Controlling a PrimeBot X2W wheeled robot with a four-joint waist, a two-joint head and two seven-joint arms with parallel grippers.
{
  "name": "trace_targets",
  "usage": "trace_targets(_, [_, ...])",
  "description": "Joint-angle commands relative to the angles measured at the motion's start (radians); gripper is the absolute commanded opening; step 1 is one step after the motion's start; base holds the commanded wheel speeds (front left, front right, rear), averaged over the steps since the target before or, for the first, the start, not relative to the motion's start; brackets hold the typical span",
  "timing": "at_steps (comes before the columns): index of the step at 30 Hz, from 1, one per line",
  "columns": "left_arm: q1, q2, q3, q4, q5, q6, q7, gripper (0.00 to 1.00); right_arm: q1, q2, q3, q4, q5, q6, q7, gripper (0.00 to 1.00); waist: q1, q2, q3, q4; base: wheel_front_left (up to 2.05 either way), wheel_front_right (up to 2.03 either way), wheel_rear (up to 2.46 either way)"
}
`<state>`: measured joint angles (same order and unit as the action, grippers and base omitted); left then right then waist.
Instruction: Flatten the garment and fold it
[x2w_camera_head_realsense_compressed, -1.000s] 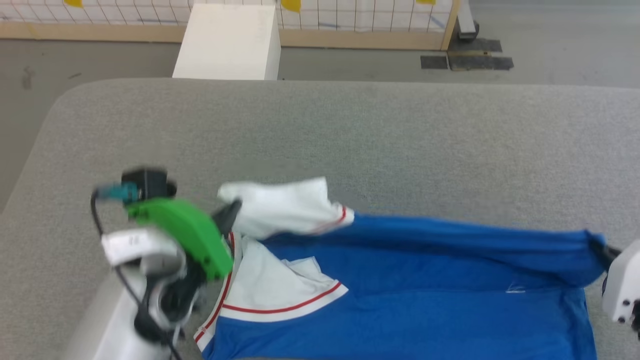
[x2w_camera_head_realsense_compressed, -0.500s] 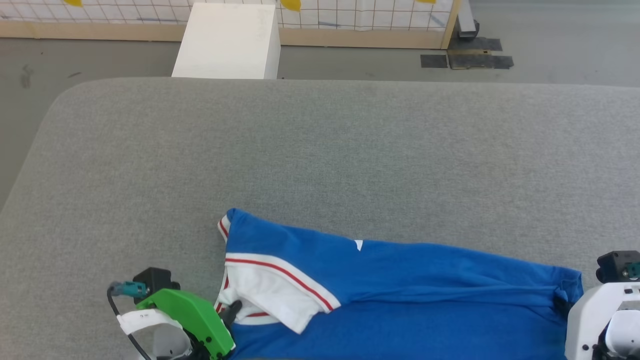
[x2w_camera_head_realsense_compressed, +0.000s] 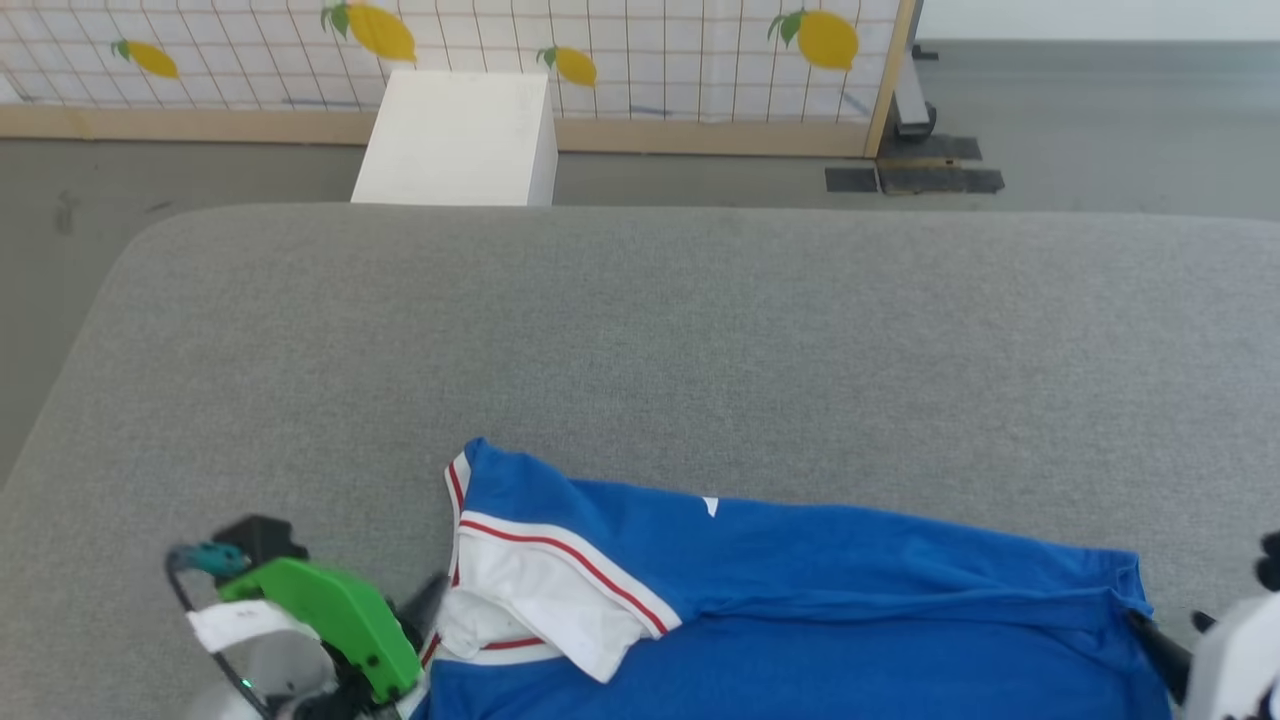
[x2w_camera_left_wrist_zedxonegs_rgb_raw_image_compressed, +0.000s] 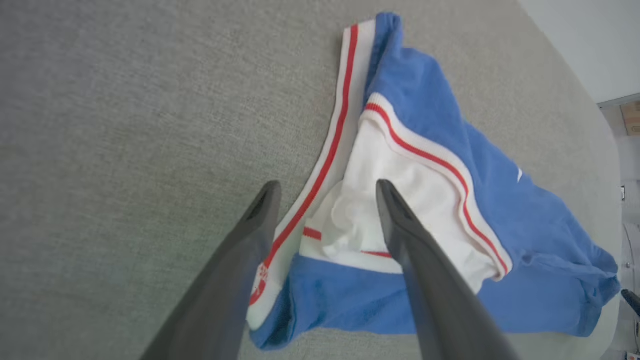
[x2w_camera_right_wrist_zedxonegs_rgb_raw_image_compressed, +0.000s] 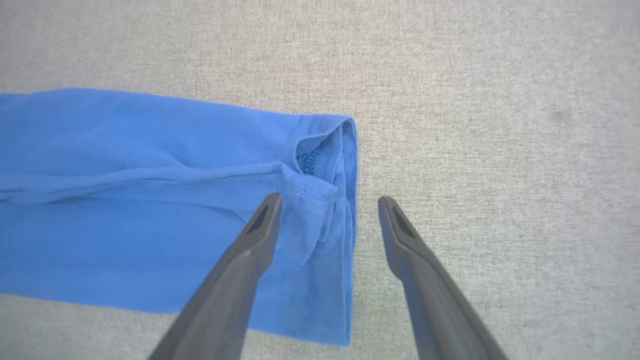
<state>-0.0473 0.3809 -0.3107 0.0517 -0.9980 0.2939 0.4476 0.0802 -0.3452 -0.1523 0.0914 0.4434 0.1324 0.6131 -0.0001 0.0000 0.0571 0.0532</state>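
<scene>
Long axis of garment (x2w_camera_head_realsense_compressed: 820, 590) spans left end effector (x2w_camera_left_wrist_zedxonegs_rgb_raw_image_compressed: 326, 186) to right end effector (x2w_camera_right_wrist_zedxonegs_rgb_raw_image_compressed: 330, 200). Sleeve end between left jaws, hem corner between right jaws. Both spread wide, empty.

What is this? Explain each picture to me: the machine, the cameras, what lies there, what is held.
This is a wheeled robot with two arms, each ending in a two-fingered tool. The wide picture comes from its head camera; the two others from wrist cameras looking along the fingers. A blue T-shirt with white, red-striped trim lies rumpled on a grey padded surface. The left tool stands open over the sleeve end, the right tool open over the hem corner. Nothing is held.
</scene>
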Motion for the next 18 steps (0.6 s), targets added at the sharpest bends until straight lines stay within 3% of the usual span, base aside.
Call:
trace_targets(1, [-0.01, 0.014, 0.013, -0.028, 0.019, 0.011, -0.007, 1.0, 0.023, -0.014, -0.017, -0.025, 0.013, -0.002, 0.017, 1.0, 0.0001, 0.0, -0.012, 0.002, 0.0, 0.0, 0.0])
trace_targets(6, [-0.043, 0.048, 0.063, -0.137, 0.086, 0.004, -0.123, 1.0, 0.041, -0.047, -0.094, -0.087, 0.047, -0.002, 0.077, 1.0, 0.0001, 0.0, -0.009, 0.002, 0.0, 0.0, 0.0])
trace_targets(12, [-0.096, 0.056, 0.055, -0.14, 0.262, -0.103, -0.427, 1.0, 0.012, -0.1, -0.067, -0.062, 0.103, -0.002, 0.134, 1.0, 0.0001, 0.0, 0.019, 0.009, 0.0, 0.0, 0.0])
trace_targets(15, [-0.114, 0.03, 0.05, -0.105, 0.335, -0.138, -0.602, 1.0, 0.002, -0.125, -0.033, -0.038, 0.145, -0.002, 0.165, 1.0, 0.0001, 0.0, 0.036, 0.016, 0.0, 0.0, 0.0])
trace_targets(18, [-0.127, 0.015, 0.035, -0.072, 0.409, -0.157, -0.685, 1.0, -0.003, -0.144, 0.004, -0.02, 0.184, -0.002, 0.183, 1.0, 0.0001, 0.0, 0.053, 0.02, 0.0, 0.0, 0.0])
